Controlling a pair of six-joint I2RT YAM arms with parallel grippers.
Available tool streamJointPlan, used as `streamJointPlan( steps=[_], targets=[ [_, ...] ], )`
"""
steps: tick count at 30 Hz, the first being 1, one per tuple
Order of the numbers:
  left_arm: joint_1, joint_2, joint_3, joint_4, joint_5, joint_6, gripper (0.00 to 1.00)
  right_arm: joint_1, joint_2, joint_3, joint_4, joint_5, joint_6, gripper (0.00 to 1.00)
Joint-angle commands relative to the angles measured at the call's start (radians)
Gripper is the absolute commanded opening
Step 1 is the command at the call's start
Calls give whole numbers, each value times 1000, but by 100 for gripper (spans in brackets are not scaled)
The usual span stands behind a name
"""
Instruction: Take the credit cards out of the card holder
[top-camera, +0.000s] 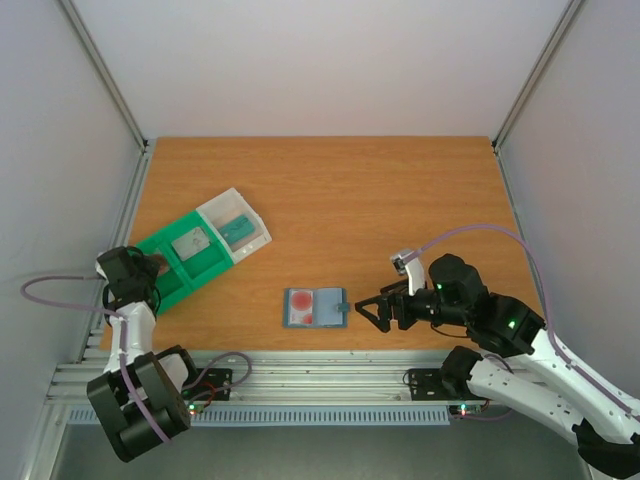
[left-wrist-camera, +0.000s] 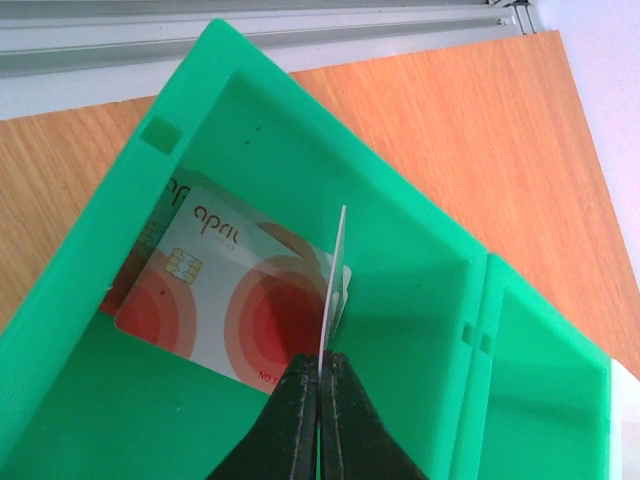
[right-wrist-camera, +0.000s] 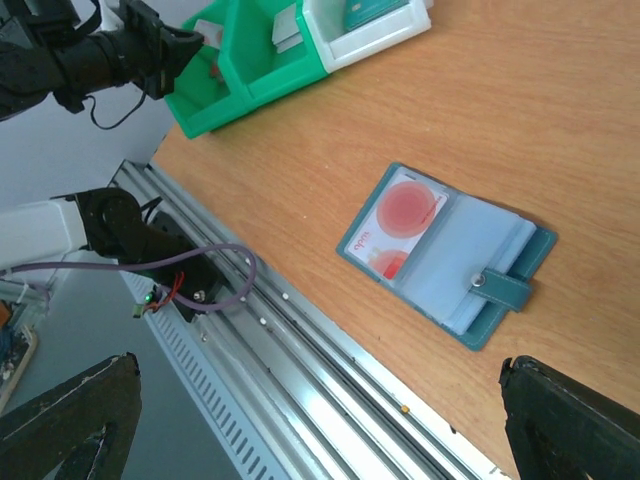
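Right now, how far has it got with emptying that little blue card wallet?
Done: two cards with red circles lie in the green tray. In hand: the left fingers are shut on a thin white card, held edge-on at that tray. Left: the open card holder shows at least one red-marked card inside; the right fingers are open near it, holding nothing.

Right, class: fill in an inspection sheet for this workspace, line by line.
Surface: wooden table, nothing spilled.
Job's things: card holder open, red-marked card inside; two more cards lying in the green tray.
Clutter: white box with teal block; grey pad.
Grippers: left gripper shut on held card, edge-on above the tray; right gripper open beside the holder, apart.
Cables: purple cables loop off both arms.
Surroundings: white walls, metal rail.
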Motion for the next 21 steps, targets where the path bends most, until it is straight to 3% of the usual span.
streamJointPlan(
  steps=[1, 11, 21],
  targets=[
    [3, 31, -8, 117, 9, 30, 0, 7, -7, 32, -55, 45, -55, 99],
    [3, 49, 24, 97, -30, 79, 0, 7, -7, 108, -163, 140, -109, 98],
    [2, 141, 38, 120, 0, 110, 2, 7, -24, 115, -184, 135, -80, 98]
  ],
)
